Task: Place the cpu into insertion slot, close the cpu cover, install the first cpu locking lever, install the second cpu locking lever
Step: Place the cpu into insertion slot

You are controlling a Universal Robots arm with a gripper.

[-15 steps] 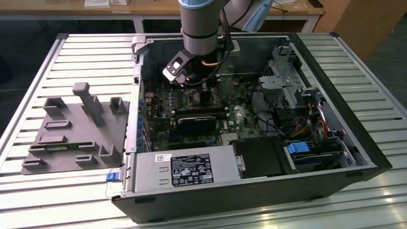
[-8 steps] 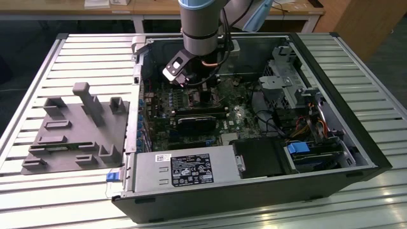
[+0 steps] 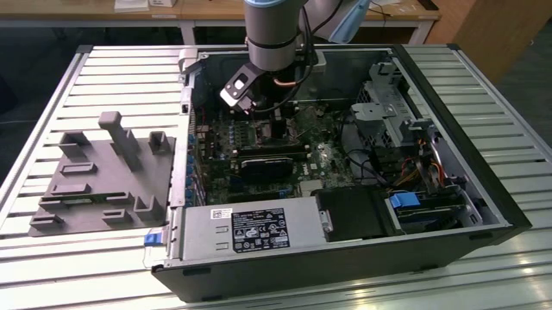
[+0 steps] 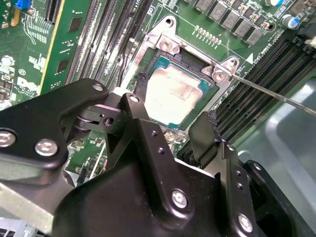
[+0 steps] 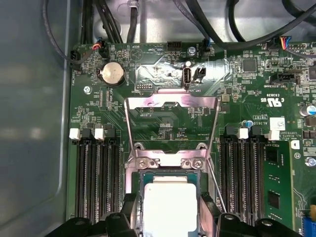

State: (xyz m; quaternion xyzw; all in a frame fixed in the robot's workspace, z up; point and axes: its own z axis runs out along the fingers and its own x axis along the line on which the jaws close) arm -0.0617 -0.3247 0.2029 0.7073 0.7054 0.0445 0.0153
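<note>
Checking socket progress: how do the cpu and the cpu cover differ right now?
The flat square silver-grey cpu lies down in the black-rimmed insertion slot; the thin silver-grey metal cpu cover is swung open, away from it. The cpu is solid; the cover is a frame with a large cut-out. Both are squarish grey metal.
</note>
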